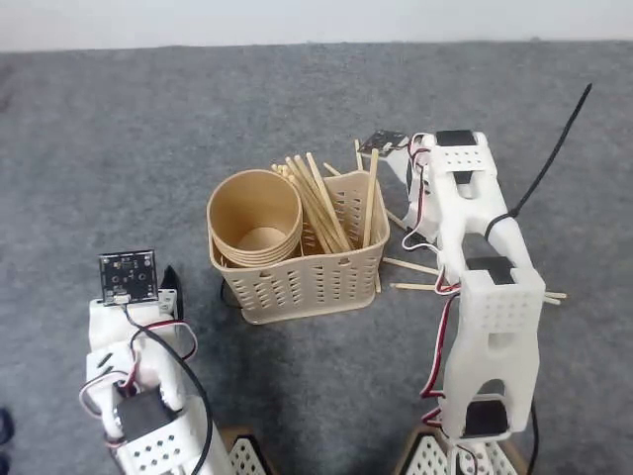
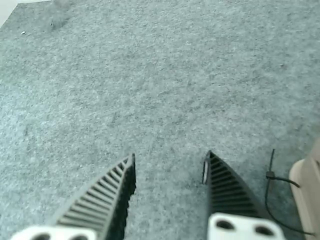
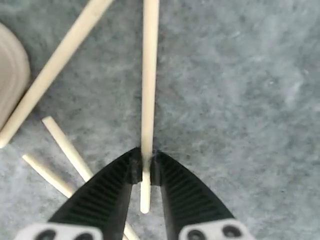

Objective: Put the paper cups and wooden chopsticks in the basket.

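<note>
A beige slotted basket (image 1: 307, 282) stands mid-carpet with stacked paper cups (image 1: 255, 220) and several wooden chopsticks (image 1: 321, 203) in it. My right gripper (image 3: 145, 167) is shut on one wooden chopstick (image 3: 149, 75) close to the carpet, by the basket's far right corner (image 1: 394, 158). More loose chopsticks (image 3: 64, 142) lie beside it, and one long chopstick (image 3: 60, 60) slants toward the basket wall (image 3: 10, 85). My left gripper (image 2: 169, 170) hangs open over bare carpet left of the basket (image 1: 170, 282), holding nothing.
Loose chopsticks (image 1: 413, 267) lie on the grey carpet right of the basket, under the right arm (image 1: 490, 287). A thin black cable tie (image 2: 272, 175) lies near the basket corner (image 2: 309, 180). Open carpet stretches to the left and behind.
</note>
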Robot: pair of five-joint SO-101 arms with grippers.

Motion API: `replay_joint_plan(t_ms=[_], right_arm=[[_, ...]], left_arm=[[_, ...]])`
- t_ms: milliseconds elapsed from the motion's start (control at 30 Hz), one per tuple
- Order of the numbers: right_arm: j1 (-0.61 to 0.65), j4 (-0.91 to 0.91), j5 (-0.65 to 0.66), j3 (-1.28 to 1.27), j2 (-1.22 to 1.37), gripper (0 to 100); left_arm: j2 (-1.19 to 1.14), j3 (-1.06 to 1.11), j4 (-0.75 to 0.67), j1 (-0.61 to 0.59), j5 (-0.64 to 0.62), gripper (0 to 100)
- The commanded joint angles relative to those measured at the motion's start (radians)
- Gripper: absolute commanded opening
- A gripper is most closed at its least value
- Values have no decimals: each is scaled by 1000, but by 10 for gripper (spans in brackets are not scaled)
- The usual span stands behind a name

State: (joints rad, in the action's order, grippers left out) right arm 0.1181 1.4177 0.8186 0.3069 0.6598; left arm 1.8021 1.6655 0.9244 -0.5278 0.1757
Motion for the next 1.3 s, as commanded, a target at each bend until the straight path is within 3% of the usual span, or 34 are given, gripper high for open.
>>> replay_joint_plan(t_ms=[0, 700, 1267], right_arm=[[4, -2, 6, 77, -31, 7], [-2, 68, -100, 149, -605, 7], [101, 68, -483, 135, -1035, 7]], left_arm=[[17, -5, -28, 9, 3, 207], [17, -5, -25, 9, 3, 207], [17, -5, -25, 9, 3, 207]])
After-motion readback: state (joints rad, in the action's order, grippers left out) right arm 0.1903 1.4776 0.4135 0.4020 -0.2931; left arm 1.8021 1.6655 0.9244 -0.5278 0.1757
